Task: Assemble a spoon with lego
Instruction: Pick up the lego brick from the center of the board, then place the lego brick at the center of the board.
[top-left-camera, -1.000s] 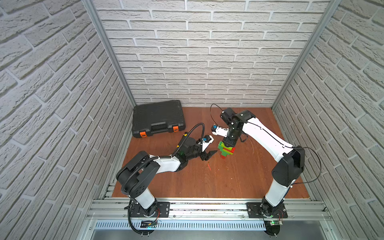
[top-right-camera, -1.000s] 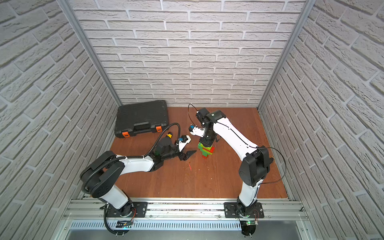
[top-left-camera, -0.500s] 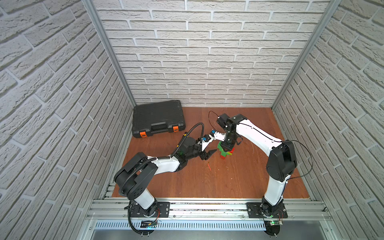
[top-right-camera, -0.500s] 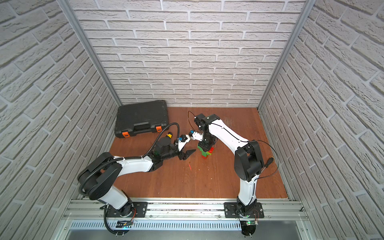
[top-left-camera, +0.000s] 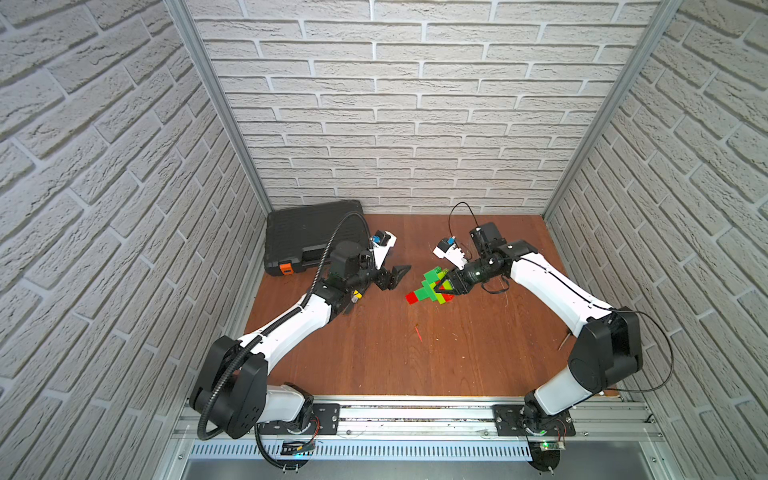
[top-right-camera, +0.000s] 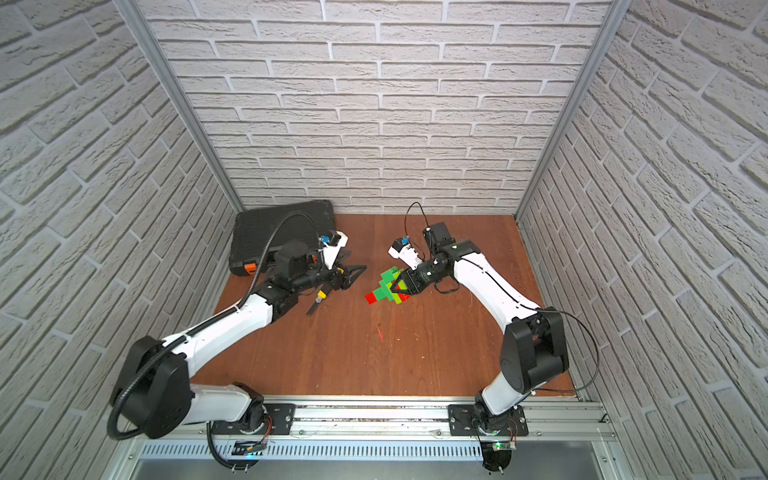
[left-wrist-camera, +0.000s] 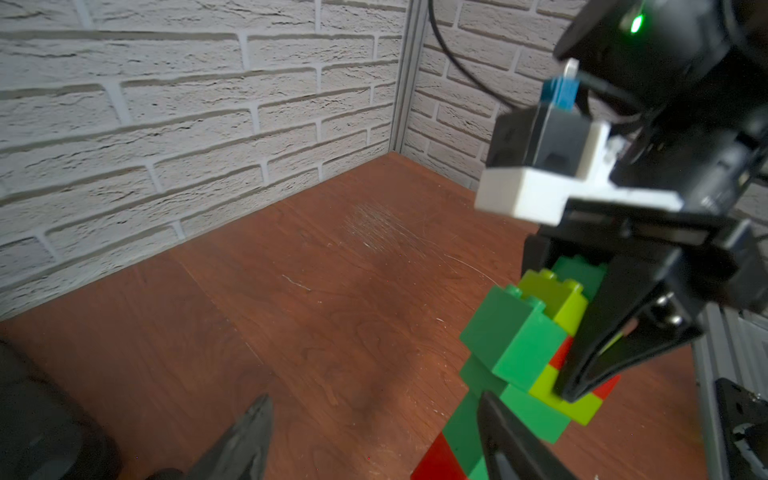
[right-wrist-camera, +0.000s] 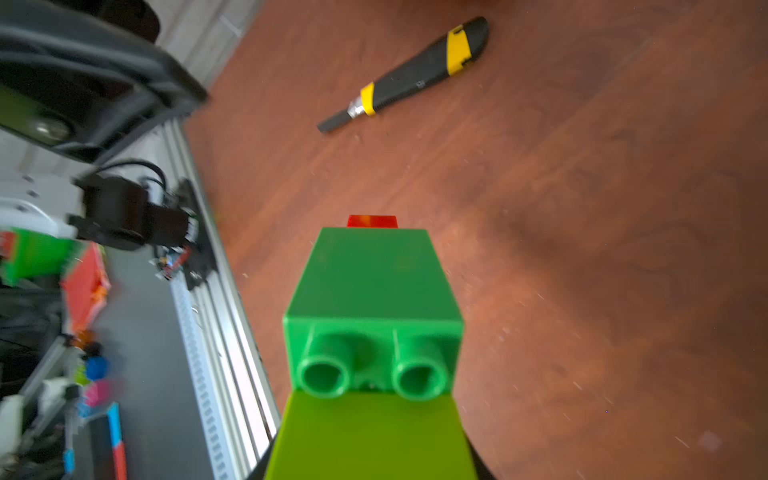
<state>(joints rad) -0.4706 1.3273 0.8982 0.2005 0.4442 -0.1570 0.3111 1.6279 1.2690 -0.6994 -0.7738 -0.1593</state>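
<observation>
Near the middle of the table (top-left-camera: 415, 353), both top views: right gripper (top-left-camera: 444, 289) is clamped on the wide head of the spoon (top-left-camera: 428, 286). The stem runs out toward the left arm and ends in a red brick. A second ago the spoon showed only as a short upright stack under a downward-pointing gripper. Now it is turned so the whole striped outline shows, and the gripper comes at it from the side. Left gripper (top-left-camera: 395, 277) has its fingers spread with nothing between them, near the red tip but apart from it. It has drawn back toward the black case (top-left-camera: 307, 237) since then. Utility knife (top-right-camera: 318, 300) lies beneath the left wrist.

Left wrist view: own fingertips (left-wrist-camera: 249, 436) stand apart at the frame edge. Spoon (left-wrist-camera: 519, 353) crosses past one of them, with the right gripper pressed on its lime and red rows. Cannot tell whether the red tip touches the table.

Right wrist view: spoon (right-wrist-camera: 374, 286) juts straight ahead, lime, then green, then red. Utility knife (right-wrist-camera: 415, 79) lies beyond it on the table, well apart.
</observation>
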